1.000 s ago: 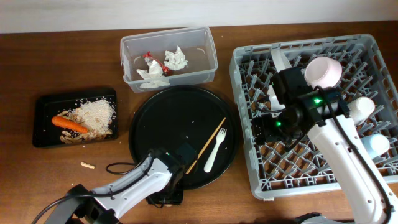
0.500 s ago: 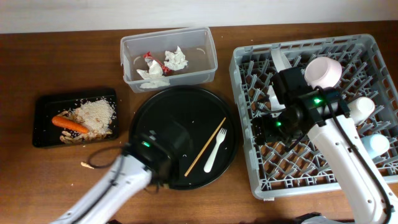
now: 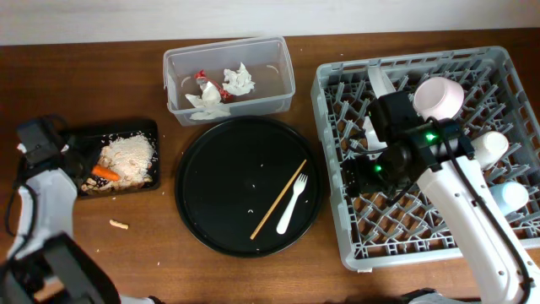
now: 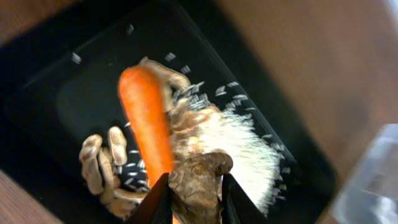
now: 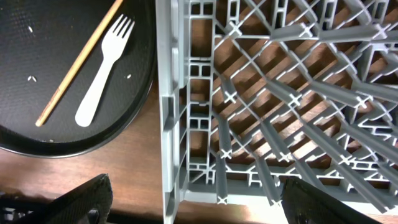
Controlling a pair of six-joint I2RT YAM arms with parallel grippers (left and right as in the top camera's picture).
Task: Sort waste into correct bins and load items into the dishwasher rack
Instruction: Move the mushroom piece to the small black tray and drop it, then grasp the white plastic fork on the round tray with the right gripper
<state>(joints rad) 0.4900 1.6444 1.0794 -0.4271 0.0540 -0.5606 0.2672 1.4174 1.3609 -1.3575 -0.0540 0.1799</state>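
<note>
My left gripper (image 4: 194, 190) is shut on a small brown lump (image 4: 198, 177), held just above the orange carrot (image 4: 146, 118) and the beige food scraps (image 4: 245, 146) in the shallow black tray (image 4: 81, 102). In the overhead view that gripper (image 3: 80, 163) hangs over the tray's (image 3: 126, 129) left half, next to the carrot (image 3: 105, 173). My right gripper (image 5: 199, 205) stands open, with nothing between its fingers, over the front left corner of the grey dishwasher rack (image 5: 186, 124). A white fork (image 3: 291, 204) and a wooden stick (image 3: 278, 199) lie on the round black tray (image 3: 219, 169).
The clear tub (image 3: 283, 63) at the back holds crumpled napkins (image 3: 239, 80) and a red wrapper (image 3: 201, 76). In the rack (image 3: 439, 245) are a pink bowl (image 3: 439, 97), a white cup (image 3: 491, 145) and a blue cup (image 3: 510, 196). A small scrap (image 3: 119, 224) lies on the table.
My left arm has swung from the round tray's front edge to the black tray at the far left, and its jaws have narrowed. The right arm has not moved.
</note>
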